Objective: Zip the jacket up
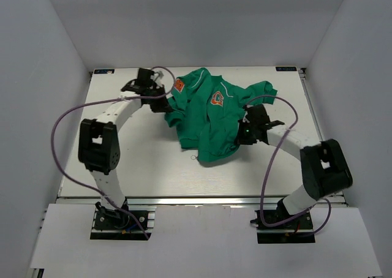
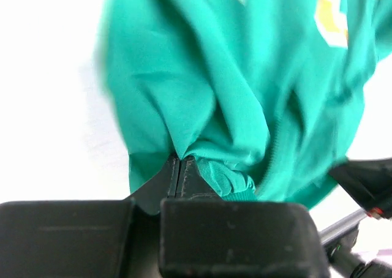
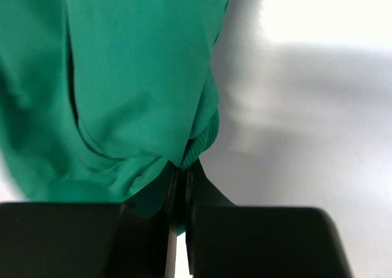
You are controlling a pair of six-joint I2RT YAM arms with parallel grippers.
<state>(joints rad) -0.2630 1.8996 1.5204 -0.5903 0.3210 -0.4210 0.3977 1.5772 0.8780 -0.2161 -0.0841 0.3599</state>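
1. Green jacket point(image 1: 211, 116), crumpled, with orange chest logo and thin white piping showing, at far centre of white table point(image 1: 153, 161).
2. Bunched between both arms: left gripper point(image 2: 180, 171) pinched tight on a fold at its left edge, right gripper point(image 3: 181, 177) clamped on ribbed hem at its right.

Left arm point(image 1: 116, 122) and right arm point(image 1: 294, 144) carried white links, bulky black joint housings and black bases at 6 o'clock. A purple cable point(image 1: 55, 137) ran along each. Left hand point(image 2: 180, 168) and right hand point(image 3: 181, 174) were matte black, scuffed.
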